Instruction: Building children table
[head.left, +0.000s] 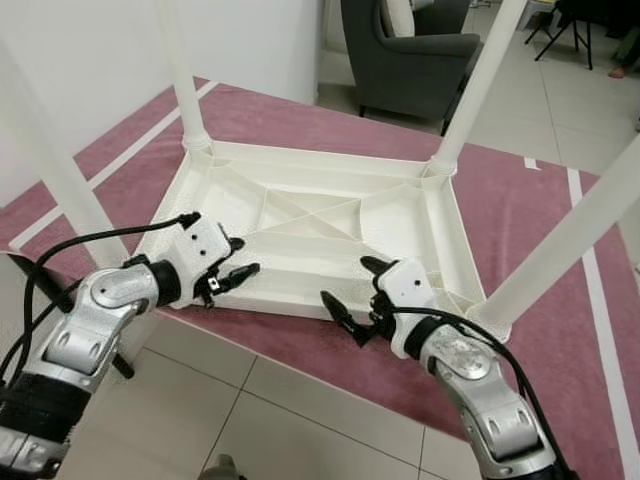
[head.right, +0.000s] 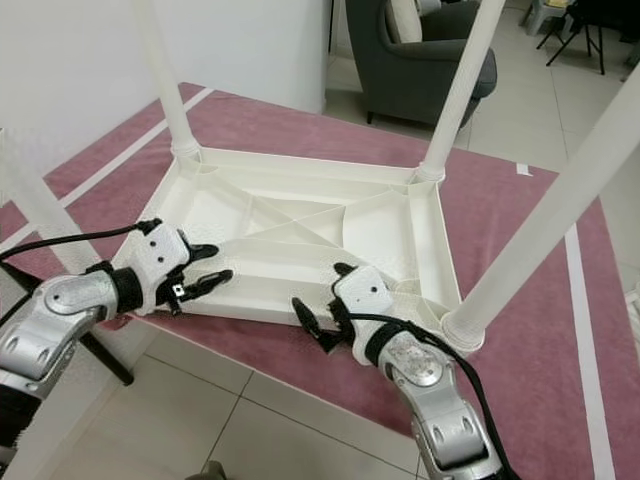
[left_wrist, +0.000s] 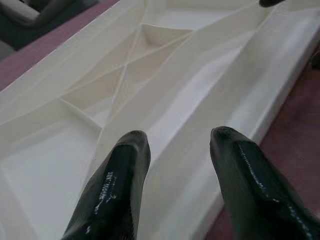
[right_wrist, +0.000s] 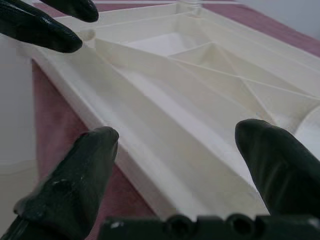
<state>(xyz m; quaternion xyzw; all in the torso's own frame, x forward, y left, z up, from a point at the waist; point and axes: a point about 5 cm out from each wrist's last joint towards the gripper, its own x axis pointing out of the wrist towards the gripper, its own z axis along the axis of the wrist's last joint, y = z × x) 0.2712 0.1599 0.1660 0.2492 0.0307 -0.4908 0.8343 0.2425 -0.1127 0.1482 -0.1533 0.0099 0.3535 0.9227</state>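
A white plastic children's table (head.left: 310, 215) lies upside down on a dark pink rug (head.left: 560, 340), ribbed underside up. Its legs stand up from the corners: far left leg (head.left: 180, 75), far right leg (head.left: 480, 85), near right leg (head.left: 570, 240), near left leg (head.left: 50, 160). My left gripper (head.left: 246, 256) is open at the near rim, close to the near left corner. My right gripper (head.left: 346, 280) is open further right along the same rim. In the right wrist view the rim (right_wrist: 150, 175) runs between the right gripper's spread fingers (right_wrist: 95, 150). Neither gripper holds anything.
A grey armchair (head.left: 415, 55) stands beyond the rug at the back. White wall (head.left: 90, 60) runs along the left. Pale floor tiles (head.left: 260, 420) lie in front of the rug's near edge. A dark rod (head.right: 100, 355) slants under my left arm.
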